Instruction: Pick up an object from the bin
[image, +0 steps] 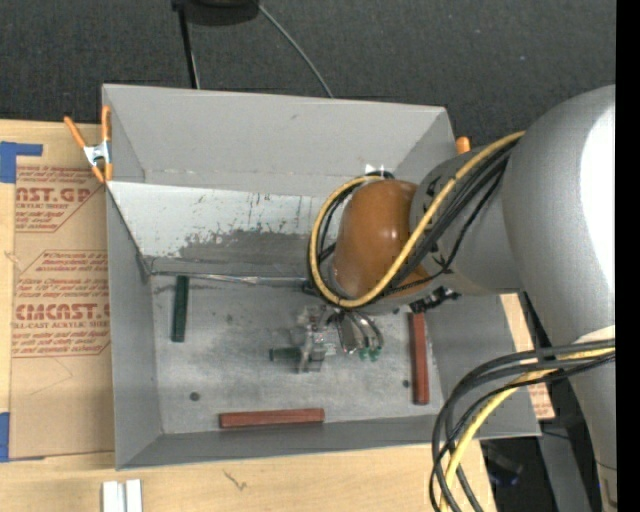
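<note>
A long red-brown bar lies flat, running left to right. Farther up the view and to its left, well apart, a dark green stick lies crosswise to it. Beyond its right end, a shorter red-brown bar also lies crosswise.

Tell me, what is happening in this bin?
The robot arm reaches into the grey bin from the right. Its gripper is low over the middle of the floor. A dark green stick lies at the left, a red-brown bar by the near wall, a second red-brown bar at the right. All three lie apart from it.
</note>
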